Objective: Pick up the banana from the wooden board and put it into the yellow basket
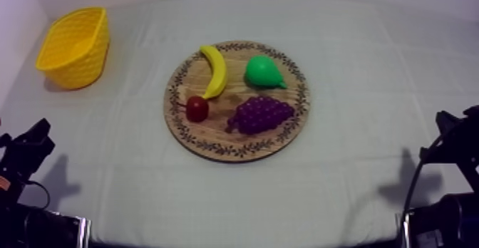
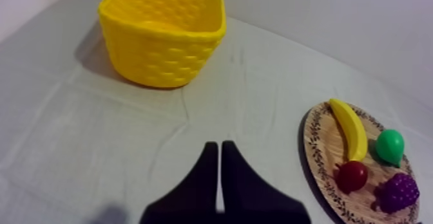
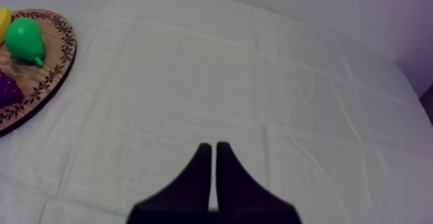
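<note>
Top view: the round wooden board (image 1: 214, 145) lies at the centre of the grey-white cloth (image 1: 356, 187). The banana (image 1: 216, 69) lies on the far left part of the board, its near end just beside the small red fruit (image 1: 197, 108). The pear (image 1: 262, 72) occupies the far right part and the bunch of grapes (image 1: 262, 114) the near right part. The yellow basket (image 1: 82, 62) stands upright at the far left corner of the cloth, well apart from the board. The left gripper (image 1: 41, 128) sits low at the left edge and the right gripper (image 1: 443, 119) low at the right edge, both well apart from the board. Left wrist view: the left gripper's fingers (image 2: 207, 175) lie together as a narrow wedge with nothing between them, above bare cloth. The basket stands beyond them. The board lies apart from the basket, with the banana on the side of the board nearer the basket. Right wrist view: the right gripper's fingers (image 3: 225, 175) likewise form a narrow closed wedge, holding nothing, above bare cloth. The rim of the board is off to one side, carrying the pear, part of the grapes and a sliver of the banana.
</note>
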